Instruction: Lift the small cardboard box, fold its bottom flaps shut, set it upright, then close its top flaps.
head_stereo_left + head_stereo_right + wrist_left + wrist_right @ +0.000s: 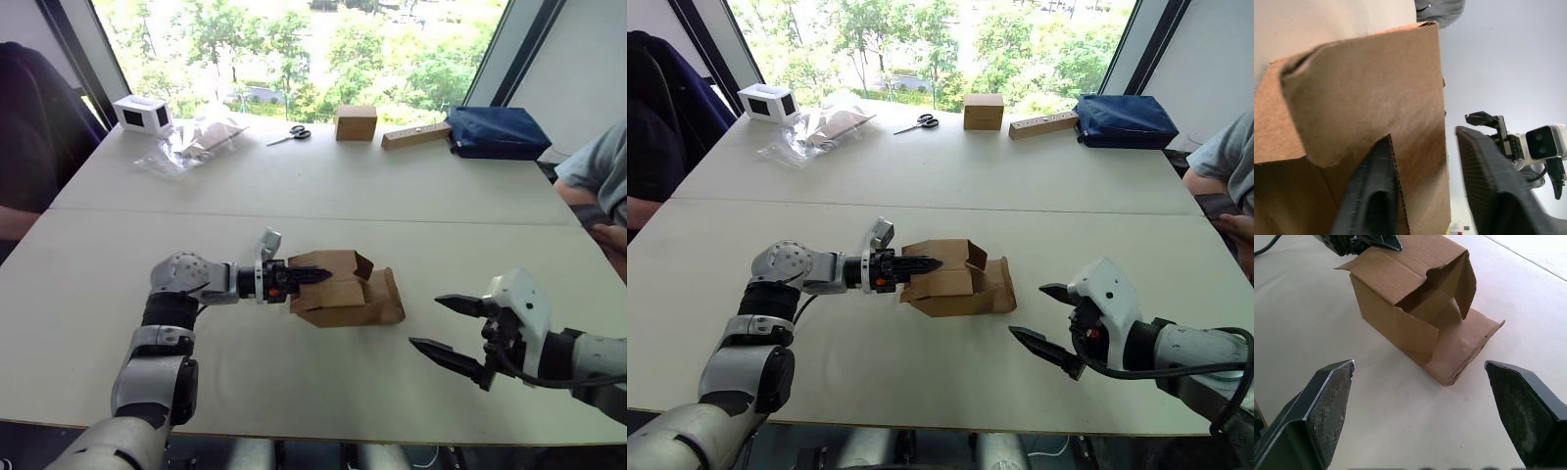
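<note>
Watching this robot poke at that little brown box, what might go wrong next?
The left gripper is closing on one wall of the plain brown corrugated cardboard box, which lies on its side on the pale table; a push could slide or tip it rather than lift it. One loose flap lies flat on the table and may bend or catch. The right gripper hangs open, apart from the box, so nothing braces that side.
</note>
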`<state>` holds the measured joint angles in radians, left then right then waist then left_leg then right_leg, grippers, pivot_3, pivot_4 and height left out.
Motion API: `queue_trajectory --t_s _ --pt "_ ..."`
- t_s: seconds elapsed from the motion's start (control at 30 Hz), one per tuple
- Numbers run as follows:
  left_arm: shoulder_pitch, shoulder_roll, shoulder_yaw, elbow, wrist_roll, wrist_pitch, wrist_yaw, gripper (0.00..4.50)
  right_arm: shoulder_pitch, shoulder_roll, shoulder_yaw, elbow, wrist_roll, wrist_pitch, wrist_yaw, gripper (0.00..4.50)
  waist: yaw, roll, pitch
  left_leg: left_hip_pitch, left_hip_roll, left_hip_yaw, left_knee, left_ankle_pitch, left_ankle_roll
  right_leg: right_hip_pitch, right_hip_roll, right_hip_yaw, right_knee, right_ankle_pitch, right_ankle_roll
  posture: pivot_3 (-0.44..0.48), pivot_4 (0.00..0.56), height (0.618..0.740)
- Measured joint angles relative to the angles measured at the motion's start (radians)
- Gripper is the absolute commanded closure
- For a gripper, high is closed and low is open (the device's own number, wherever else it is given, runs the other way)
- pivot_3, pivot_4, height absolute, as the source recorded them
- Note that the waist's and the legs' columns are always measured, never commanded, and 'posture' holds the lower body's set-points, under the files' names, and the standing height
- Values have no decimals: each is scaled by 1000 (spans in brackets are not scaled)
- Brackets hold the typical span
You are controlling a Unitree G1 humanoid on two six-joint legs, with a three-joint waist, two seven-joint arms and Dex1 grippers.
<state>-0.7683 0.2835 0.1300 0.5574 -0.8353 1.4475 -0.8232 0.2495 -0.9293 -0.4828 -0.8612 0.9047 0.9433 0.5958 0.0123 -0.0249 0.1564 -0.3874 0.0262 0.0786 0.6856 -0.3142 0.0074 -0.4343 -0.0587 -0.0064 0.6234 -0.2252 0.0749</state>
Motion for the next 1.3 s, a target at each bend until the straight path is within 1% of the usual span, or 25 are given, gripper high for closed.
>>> queue_trajectory --t_s 0.03,0.33,0.43,0.5,0.57,0.63,0.7,0.77,0.87,0.97,1.03,1.07,1.1,1.13,1.17,1.27,1.3 --pt "-3 0 -1 -1 0 0 -7 4441 4 1 0 0 -2 -2 0 0 0 0 0 0 0 0 0 0 0 0 0 0 0 0 0 0 150 740" --pt "-26 -7 -26 -6 20 -2 -41 4441 24 8 2 4 -27 -19 -5 0 0 0 0 0 0 0 0 0 0 0 0 0 -1 0 0 0 150 740" --pt "-35 27 -51 -7 33 -32 -91 4441 -2 8 -1 12 -15 -18 -19 0 -3 0 0 0 0 0 0 0 0 0 0 0 -1 0 0 0 150 740" --pt "-57 68 -87 -11 56 -93 -152 4441 -51 13 -15 41 14 -15 -42 0 -4 0 0 0 0 0 0 0 0 0 1 0 -1 0 -1 0 150 740" --pt "-98 107 -119 -22 85 -180 -233 4441 -136 45 -37 76 74 -11 -86 0 -3 -1 1 -1 0 0 0 0 0 -1 1 0 -1 0 -1 0 150 740" --pt "-160 142 -149 -42 117 -283 -320 4441 -227 72 -45 125 152 -7 -153 0 -1 -1 1 -2 1 0 0 0 0 -1 1 0 -1 0 -1 0 150 740" --pt "-232 174 -180 -52 164 -406 -417 4441 -343 134 -47 202 260 -8 -253 0 0 -1 1 -3 1 0 0 0 0 -1 0 0 -3 0 -2 0 150 740" --pt "-294 200 -205 -53 199 -498 -503 4441 -421 166 -43 272 333 -10 -337 0 0 -1 1 -3 0 1 0 0 0 -1 -1 0 -4 0 -2 0 150 740" --pt "-357 236 -234 -52 241 -597 -602 4441 -496 198 -35 333 417 -15 -429 0 -1 0 1 -4 0 2 0 -1 2 -2 -2 0 -5 0 -1 0 150 740" --pt "-376 252 -244 -41 274 -661 -669 4441 -570 220 -19 375 510 -32 -506 0 -2 0 2 -4 0 1 0 -1 2 -2 -2 0 -5 2 1 0 150 740" --pt "-403 264 -245 -15 289 -692 -698 4500 -641 237 -11 394 577 -60 -547 534 -3 1 2 -5 0 2 0 -1 2 -4 -1 0 -4 2 2 0 150 740" --pt "-427 269 -239 -3 292 -699 -705 4500 -684 241 -6 398 612 -79 -566 710 -4 1 3 -5 0 2 0 -1 2 -4 -1 0 -4 2 2 0 150 740" --pt "-446 271 -231 5 294 -711 -711 4500 -716 239 -2 395 630 -92 -573 1149 -4 1 3 -5 1 1 0 -1 2 -4 -1 0 -3 2 2 0 150 740" --pt "-459 273 -227 11 295 -718 -715 4500 -732 237 1 390 639 -102 -573 1395 -4 1 3 -5 1 1 0 -1 2 -4 0 0 -3 2 2 0 150 740" --pt "-469 275 -219 13 296 -728 -720 4500 -746 232 9 380 643 -111 -572 1866 -4 1 2 -5 1 1 0 -1 3 -4 0 0 -3 2 3 0 150 740" --pt "-469 276 -208 42 304 -742 -721 4500 -759 230 58 366 631 -119 -570 2896 -4 1 2 -5 1 1 0 -1 3 -4 0 0 -3 2 3 0 150 740" --pt "-469 268 -192 60 303 -744 -713 4500 -772 231 89 365 613 -122 -569 3367 -5 1 2 -5 1 2 0 -1 3 -5 0 0 -2 2 3 0 150 740"
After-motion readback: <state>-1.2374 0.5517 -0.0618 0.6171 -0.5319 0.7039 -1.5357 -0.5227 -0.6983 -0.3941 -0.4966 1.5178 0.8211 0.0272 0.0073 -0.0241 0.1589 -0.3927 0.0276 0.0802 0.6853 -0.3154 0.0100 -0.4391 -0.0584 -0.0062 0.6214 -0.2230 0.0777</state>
